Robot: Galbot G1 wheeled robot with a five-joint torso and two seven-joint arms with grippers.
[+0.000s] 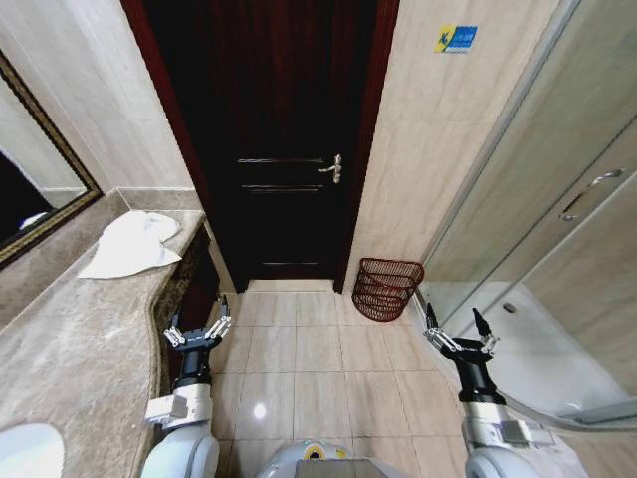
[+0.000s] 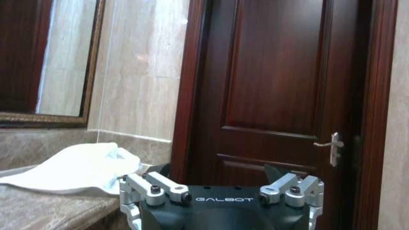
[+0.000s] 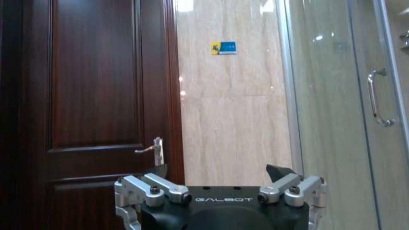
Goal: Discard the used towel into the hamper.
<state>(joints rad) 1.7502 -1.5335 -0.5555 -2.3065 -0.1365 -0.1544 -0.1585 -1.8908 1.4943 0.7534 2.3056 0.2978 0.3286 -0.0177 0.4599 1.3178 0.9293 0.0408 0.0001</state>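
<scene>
A crumpled white towel (image 1: 131, 244) lies on the marble counter (image 1: 80, 339) at its far end, also seen as the towel (image 2: 76, 167) in the left wrist view. The hamper (image 1: 386, 288), a dark reddish-brown openwork basket, leans on the floor by the wall right of the door. My left gripper (image 1: 198, 321) hangs open beside the counter's edge, well short of the towel. My right gripper (image 1: 458, 327) is open too, held above the floor a little nearer than the hamper. Nothing is between either pair of fingers.
A dark wooden door (image 1: 279, 139) with a lever handle (image 1: 331, 169) is shut straight ahead. A framed mirror (image 1: 30, 179) hangs over the counter. The glass shower enclosure (image 1: 557, 259) bounds the right side. Beige floor tiles (image 1: 309, 358) lie between counter and shower.
</scene>
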